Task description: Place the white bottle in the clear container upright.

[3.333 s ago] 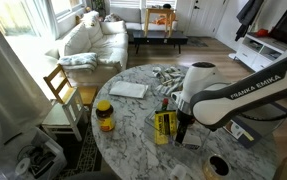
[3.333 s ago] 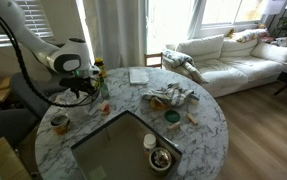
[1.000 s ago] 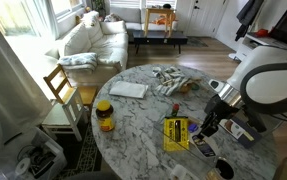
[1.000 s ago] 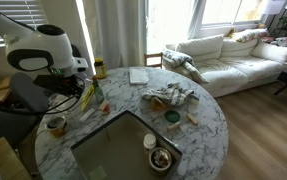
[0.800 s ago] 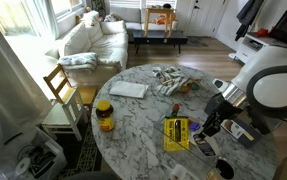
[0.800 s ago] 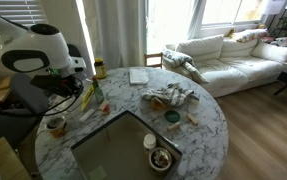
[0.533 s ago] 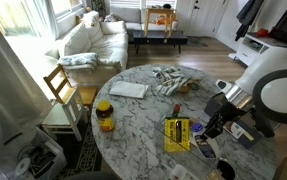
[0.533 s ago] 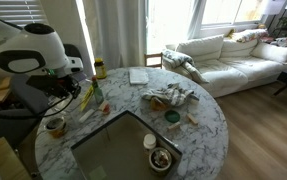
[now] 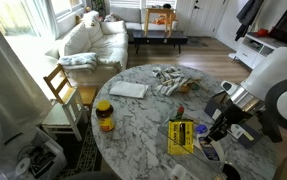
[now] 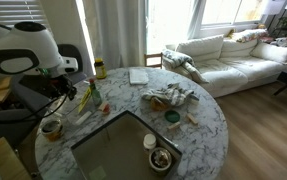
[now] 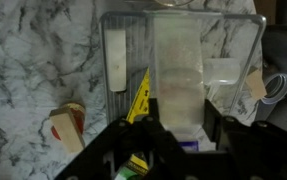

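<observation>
Over the clear container (image 11: 233, 45), the gripper (image 11: 181, 132), clamping the white bottle (image 11: 178, 70), has drifted sideways.

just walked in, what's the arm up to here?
The Panda's hand is above the marble table, beside a yellow packet. In the wrist view a pale object sits between its fingers, apparently the white bottle, though it is blurred. The clear container is directly below the hand. Whether the bottle is inside it yet, I cannot tell.
</observation>
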Controlling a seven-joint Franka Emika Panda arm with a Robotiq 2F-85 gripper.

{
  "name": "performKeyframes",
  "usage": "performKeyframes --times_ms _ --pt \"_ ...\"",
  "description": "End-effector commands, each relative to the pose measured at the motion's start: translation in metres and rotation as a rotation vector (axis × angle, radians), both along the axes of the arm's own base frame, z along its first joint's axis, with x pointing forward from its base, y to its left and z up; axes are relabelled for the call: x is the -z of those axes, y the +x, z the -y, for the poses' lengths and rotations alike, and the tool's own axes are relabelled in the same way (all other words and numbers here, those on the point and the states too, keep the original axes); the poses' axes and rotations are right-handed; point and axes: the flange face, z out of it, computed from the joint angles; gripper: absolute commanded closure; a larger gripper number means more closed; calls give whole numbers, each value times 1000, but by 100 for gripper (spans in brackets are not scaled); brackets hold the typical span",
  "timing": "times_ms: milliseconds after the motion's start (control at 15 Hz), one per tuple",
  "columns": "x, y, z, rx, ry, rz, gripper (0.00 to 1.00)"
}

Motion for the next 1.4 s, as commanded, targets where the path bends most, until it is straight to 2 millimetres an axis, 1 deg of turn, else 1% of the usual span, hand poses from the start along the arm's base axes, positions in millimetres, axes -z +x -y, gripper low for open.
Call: performKeyframes --times_ms 0,200,267,400,467,733,1067,1333 --pt "-3 -2 -5 1 8 51 80" --pt "5 6 -12 -11 -3 55 80" --pt "9 5 -13 -9 -9 43 80" --pt "12 -3 -13 -11 1 15 80" --pt "11 3 -12 2 -8 4 80" --pt "1 2 -9 24 -38 -2 80" --pt "-9 -8 -7 49 -63 -41 80" --pt "-23 -13 -4 81 -77 -56 80"
